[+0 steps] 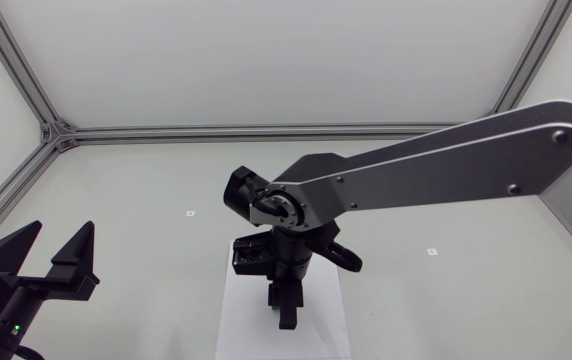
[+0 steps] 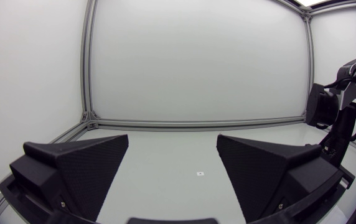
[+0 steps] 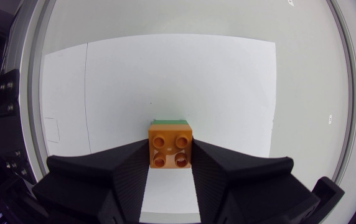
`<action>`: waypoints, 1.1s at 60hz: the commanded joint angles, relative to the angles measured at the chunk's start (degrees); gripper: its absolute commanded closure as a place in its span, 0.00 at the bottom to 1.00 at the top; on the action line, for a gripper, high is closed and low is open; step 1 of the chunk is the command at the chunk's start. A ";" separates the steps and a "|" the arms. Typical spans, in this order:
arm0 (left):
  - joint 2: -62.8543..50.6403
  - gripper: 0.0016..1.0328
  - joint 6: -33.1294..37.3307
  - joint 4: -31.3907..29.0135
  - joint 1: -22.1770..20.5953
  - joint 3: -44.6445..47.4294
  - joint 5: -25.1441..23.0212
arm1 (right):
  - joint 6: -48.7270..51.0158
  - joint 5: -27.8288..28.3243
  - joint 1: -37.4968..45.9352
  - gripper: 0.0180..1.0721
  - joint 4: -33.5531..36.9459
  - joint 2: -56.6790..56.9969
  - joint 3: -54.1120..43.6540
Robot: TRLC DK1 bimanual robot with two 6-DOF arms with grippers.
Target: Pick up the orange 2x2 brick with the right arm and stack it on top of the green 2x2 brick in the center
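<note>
So the right gripper [image 3: 170,158] has the orange brick [image 3: 170,147] pinched between its two fingers, studs facing up toward the wrist camera. The green brick [image 3: 169,120] only shows as a thin sliver poking out past the orange one's far edge, over the white sheet [image 3: 228,81] in the middle of the table [image 1: 146,200]. I honestly can't tell whether orange is already seated on green or hanging just above it. That sliver is what worries me. If it means the two are offset rather than just a camera angle thing, pressing down could land the orange brick on the studs crooked, so it tilts or doesn't click. A hard push off-center could also skid the green brick across the sheet, since nothing is bracing it. The other risk is letting go too early: if the bricks aren't locked, the orange one could topple off, or stick to a finger and get dragged when the arm lifts. The left gripper [image 2: 173,149] sits well off to the side with its fingers spread wide and nothing in them, so no collision risk there.
</note>
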State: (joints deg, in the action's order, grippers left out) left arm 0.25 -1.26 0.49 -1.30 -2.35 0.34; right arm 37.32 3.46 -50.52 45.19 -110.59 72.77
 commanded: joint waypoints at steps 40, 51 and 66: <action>0.45 0.04 0.73 -0.76 0.16 2.35 -0.25 | -1.46 0.14 0.34 0.53 0.95 -2.27 -1.32; 0.45 0.04 0.73 -0.84 0.16 2.35 -0.25 | -1.55 0.05 0.42 0.53 0.78 -2.27 -1.32; 0.45 0.04 0.73 -0.84 0.16 2.35 -0.25 | -1.55 0.05 0.42 0.51 -0.01 -2.71 -1.32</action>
State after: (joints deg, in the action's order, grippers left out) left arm 0.25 -1.28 0.49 -1.30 -2.35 0.34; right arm 36.40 3.62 -50.46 45.10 -111.42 72.64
